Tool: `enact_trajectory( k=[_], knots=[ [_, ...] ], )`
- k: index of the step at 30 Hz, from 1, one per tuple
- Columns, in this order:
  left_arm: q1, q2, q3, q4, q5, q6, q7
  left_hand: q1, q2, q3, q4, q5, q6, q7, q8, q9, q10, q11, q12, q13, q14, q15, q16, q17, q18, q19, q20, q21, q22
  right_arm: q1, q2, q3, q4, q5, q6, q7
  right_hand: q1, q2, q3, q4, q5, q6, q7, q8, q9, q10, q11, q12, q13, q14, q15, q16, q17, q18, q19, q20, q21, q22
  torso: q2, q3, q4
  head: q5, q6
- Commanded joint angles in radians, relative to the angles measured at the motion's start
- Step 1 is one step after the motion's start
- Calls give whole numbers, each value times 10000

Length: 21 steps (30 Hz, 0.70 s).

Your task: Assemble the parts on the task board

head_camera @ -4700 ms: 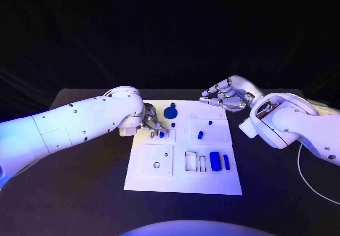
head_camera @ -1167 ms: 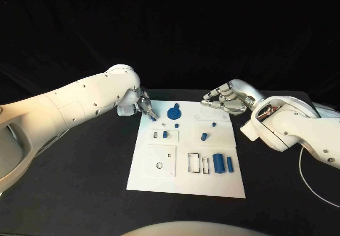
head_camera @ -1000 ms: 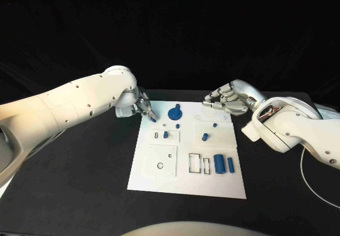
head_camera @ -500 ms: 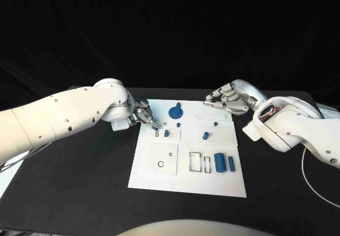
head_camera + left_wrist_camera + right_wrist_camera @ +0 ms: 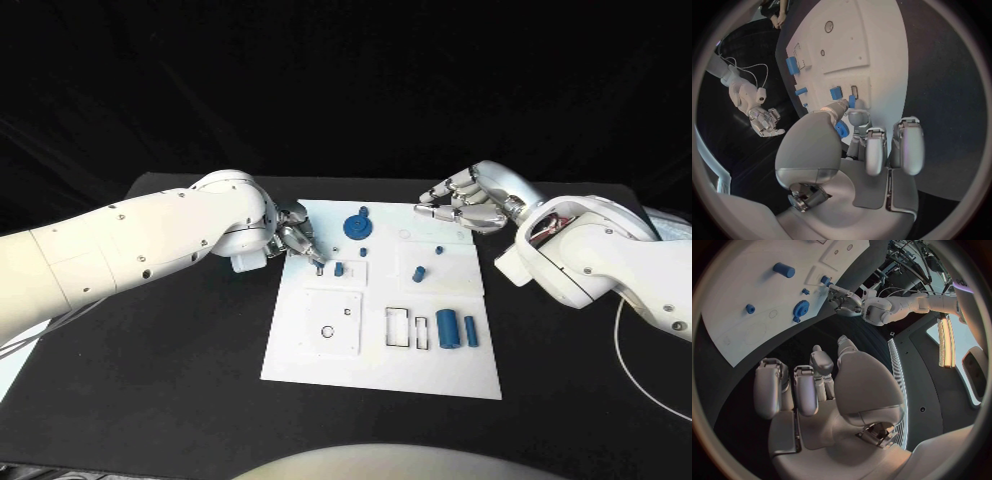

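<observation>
The white task board (image 5: pixel 382 360) lies mid-table. My left hand (image 5: pixel 296 240) hovers at the board's left edge and pinches a small blue part (image 5: pixel 841 130) between thumb and finger. Its fingertips are low over a narrow slot (image 5: pixel 319 271), beside a standing blue peg (image 5: pixel 339 268). My right hand (image 5: pixel 464 205) hangs over the board's back right corner with loosely bent fingers and nothing in them. A blue gear-like disc (image 5: pixel 355 228) sits at the back of the board, another peg (image 5: pixel 418 272) stands near the middle, and two blue cylinders (image 5: pixel 449 325) lie at the front right.
Square plates with holes and empty rectangular slots (image 5: pixel 392 327) take up the board's front half. Black table (image 5: pixel 159 340) surrounds the board. A white cable (image 5: pixel 623 345) runs along the table's right side. The right wrist view shows the board (image 5: pixel 729 335) and my left hand (image 5: pixel 848 302).
My left hand has carried the small blue part from the board's back left corner forward to the slot by the peg. My right hand has stayed in place.
</observation>
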<state>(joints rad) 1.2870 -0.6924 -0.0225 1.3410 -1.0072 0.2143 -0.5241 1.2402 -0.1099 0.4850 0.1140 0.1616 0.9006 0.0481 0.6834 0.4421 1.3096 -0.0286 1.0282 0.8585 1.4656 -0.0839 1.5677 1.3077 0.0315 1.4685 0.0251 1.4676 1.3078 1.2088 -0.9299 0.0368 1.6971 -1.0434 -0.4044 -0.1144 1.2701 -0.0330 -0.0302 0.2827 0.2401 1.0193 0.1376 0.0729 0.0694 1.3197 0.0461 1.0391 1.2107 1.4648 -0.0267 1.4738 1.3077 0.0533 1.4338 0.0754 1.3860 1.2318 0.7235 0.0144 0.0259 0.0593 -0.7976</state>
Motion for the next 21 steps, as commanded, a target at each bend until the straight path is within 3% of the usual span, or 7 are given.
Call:
enact_trajectory(
  k=[1,14,21],
  knots=[
    [-6,15,5,9,-355,376,19,58,-40,1389,-1305,63,81,-18,22,13,85,-11,60,9,1052,-23,31,2631,-22,565,-47,47,1608,-8,8,-1,3,-86,134,77,54,15,-67,-8,35,31,-41,21,15,-45,22,38,1,741,-10,-51,1251,168,-40,1,-27,-11,5,4,0,-3,-26],
    [-10,53,5,-1,-455,1400,-364,49,-47,1405,-1307,68,85,-18,21,12,86,-12,53,1,1052,-24,31,2631,-19,560,-47,36,1597,-10,4,-2,12,-82,142,79,54,15,-67,-8,35,31,-41,21,15,-45,22,38,1,741,-10,-51,1251,168,-40,1,-27,-11,-3,5,-2,4,-80],
    [-10,52,5,13,-459,1601,-484,45,-51,1415,-1310,70,90,-18,21,11,86,-13,49,-2,1052,-24,31,2631,-18,558,-47,31,1592,-10,2,-3,18,-81,139,83,54,15,-67,-8,35,31,-41,21,15,-45,22,38,1,741,-10,-51,1251,168,-40,1,-27,-11,1,4,16,-5,-86]
  ],
)
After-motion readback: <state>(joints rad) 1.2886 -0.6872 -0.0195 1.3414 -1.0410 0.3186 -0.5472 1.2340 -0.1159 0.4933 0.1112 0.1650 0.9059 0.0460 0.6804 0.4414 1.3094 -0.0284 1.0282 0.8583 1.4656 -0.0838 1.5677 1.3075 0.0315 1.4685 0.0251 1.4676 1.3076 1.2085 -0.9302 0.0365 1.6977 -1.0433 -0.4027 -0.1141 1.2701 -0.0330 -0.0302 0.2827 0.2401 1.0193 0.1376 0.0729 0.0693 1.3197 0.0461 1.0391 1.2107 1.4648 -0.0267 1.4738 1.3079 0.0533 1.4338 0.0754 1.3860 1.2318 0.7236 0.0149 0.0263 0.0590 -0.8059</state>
